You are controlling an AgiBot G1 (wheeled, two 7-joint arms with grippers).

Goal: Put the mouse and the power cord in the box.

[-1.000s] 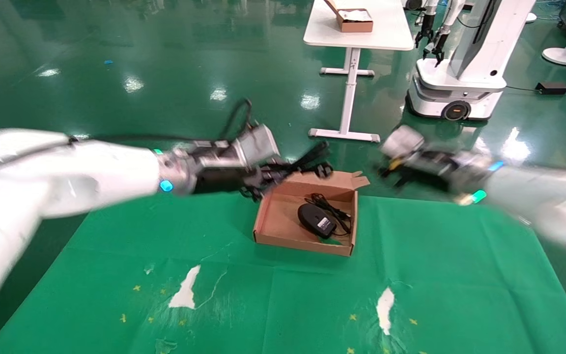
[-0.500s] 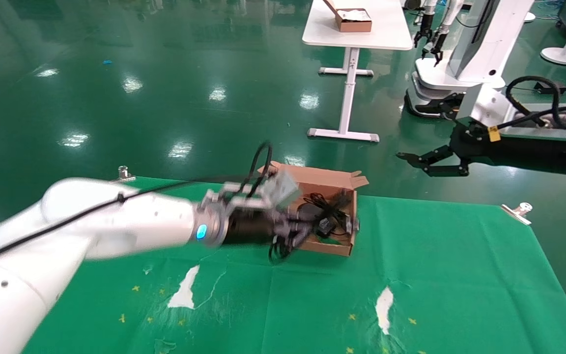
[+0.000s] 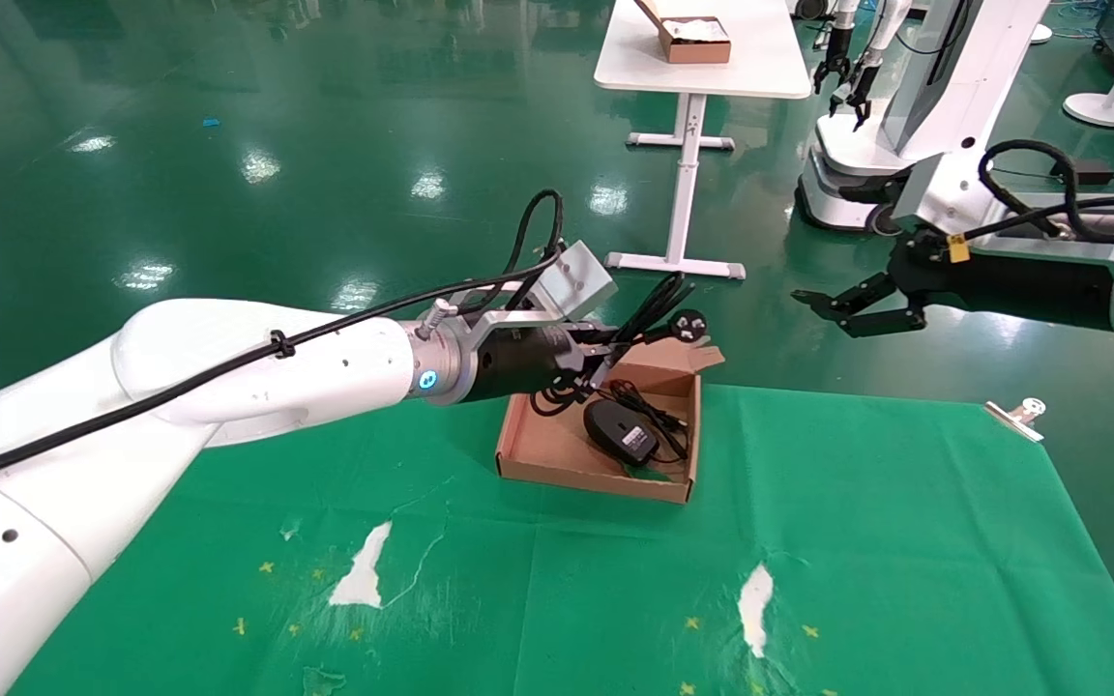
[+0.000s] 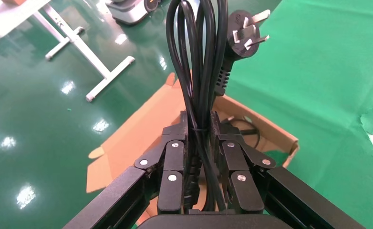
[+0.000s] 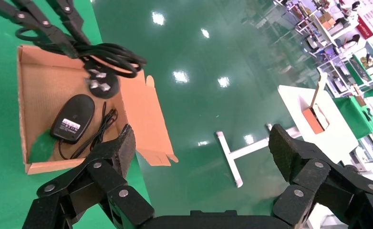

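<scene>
We are holding the power cord [image 3: 656, 307] in our left gripper [image 4: 199, 138], the fingers [image 4: 174, 157] pinching the coiled loop near its middle, so the bundle is sticking out past the fingertips with its plug [image 4: 244, 34] and metal pins at the far end. In the head view the cord is hanging in the air above the far left corner of the box [image 3: 557, 447], with the plug reaching over the raised lid flap and not touching the cardboard. The mouse [image 3: 620, 431] is lying inside the box, label side up, toward its right half, with its thin cable [image 3: 656, 411] bundled just beside it against the right wall. The box is sitting open on the green cloth [image 3: 857, 541] covering our bench, near the cloth's far edge. Our right gripper [image 3: 842, 307] is hovering well apart from the box, off to the right beyond the bench edge and over the green floor [image 3: 228, 145], its fingers [image 5: 113, 152] spreading wide and gripping nothing. Farther back, a white table [image 3: 702, 58] is carrying a smaller brown box [image 3: 688, 37], and another white robot [image 3: 915, 106] is standing beside it.
</scene>
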